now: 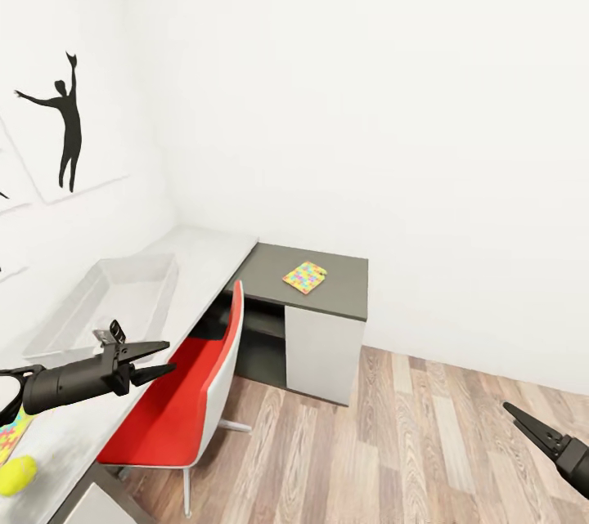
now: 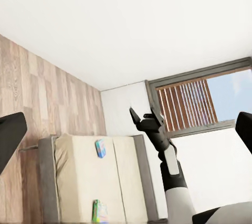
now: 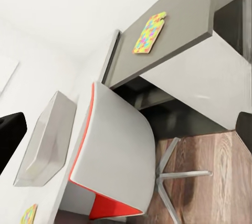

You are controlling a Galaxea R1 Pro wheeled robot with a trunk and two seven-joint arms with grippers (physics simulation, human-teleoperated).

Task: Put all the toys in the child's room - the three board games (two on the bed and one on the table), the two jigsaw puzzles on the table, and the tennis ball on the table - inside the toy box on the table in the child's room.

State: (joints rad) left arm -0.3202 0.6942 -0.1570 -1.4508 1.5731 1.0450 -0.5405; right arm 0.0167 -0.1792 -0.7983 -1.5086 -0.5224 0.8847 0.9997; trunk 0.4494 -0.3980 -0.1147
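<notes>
Nearest my head camera: left arm reaching across the desk edge, left gripper [image 1: 151, 360] with its two fingers spread apart, nothing between them. It hangs over the near end of the table [image 1: 204, 262], just short of the toy box.

Largest first. White walls all round, wood-plank floor [image 1: 425, 442] at right. On the left wall, a black silhouette of a figure with arms raised [image 1: 65, 119].

Table: long white-grey top along the left wall, meeting a dark grey side unit [image 1: 343, 279] with a white front in the corner. Red-and-white chair [image 1: 192, 393] pushed against the table edge, chrome base showing in the right wrist view.

Bed [image 2: 84, 177] appears in the left wrist view, beige mattress, grey frame. Two board games lie flat on it, well apart: a blue one [image 2: 100, 148] and a green one [image 2: 100, 211] at the picture's edge. Slatted window [image 2: 189, 103] beyond it.

Toy box [image 1: 114, 303]: light grey, sitting on the white top by the wall. I cannot see any toy in it.

One jigsaw puzzle [image 1: 305, 277] lies flat on the dark side unit, away from the box. A second puzzle [image 1: 12, 434] sits on the near end of the table, partly hidden by my left arm.

Tennis ball [image 1: 16, 475]: on the table, near that second puzzle.

Right gripper [image 2: 144, 119]: over the floor at right; in the left wrist view its fingers stand parted, holding nothing.
</notes>
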